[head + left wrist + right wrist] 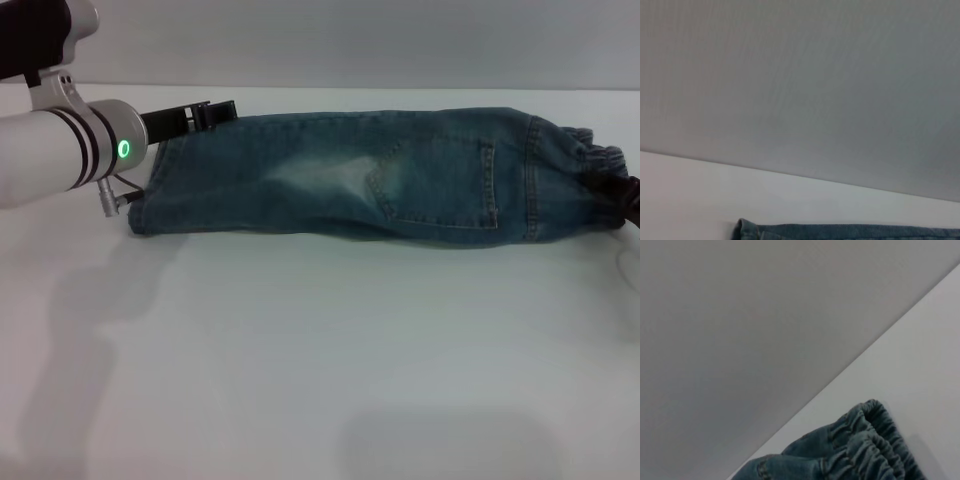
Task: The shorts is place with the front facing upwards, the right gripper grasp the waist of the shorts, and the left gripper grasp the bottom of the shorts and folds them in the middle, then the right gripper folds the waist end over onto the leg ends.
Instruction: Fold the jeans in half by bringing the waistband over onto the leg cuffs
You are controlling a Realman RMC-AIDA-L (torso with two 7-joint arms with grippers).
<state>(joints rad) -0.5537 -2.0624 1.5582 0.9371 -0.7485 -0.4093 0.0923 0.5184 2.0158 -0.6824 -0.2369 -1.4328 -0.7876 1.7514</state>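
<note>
The blue denim shorts (pixel 400 180) lie folded lengthwise across the white table, a pale faded patch and a stitched pocket facing up. The leg ends (pixel 150 195) are at the left and the gathered waist (pixel 600 165) at the right. My left gripper (pixel 200 115), on the green-lit arm, sits at the far corner of the leg ends. A hem corner (pixel 747 229) shows in the left wrist view. My right gripper (pixel 625 195) is a dark shape at the waist, mostly cut off by the picture edge. The puckered waist (pixel 875 440) fills the lower part of the right wrist view.
The white table (pixel 300 350) stretches wide in front of the shorts. A grey wall (pixel 350 40) rises behind the table's far edge, close behind the shorts.
</note>
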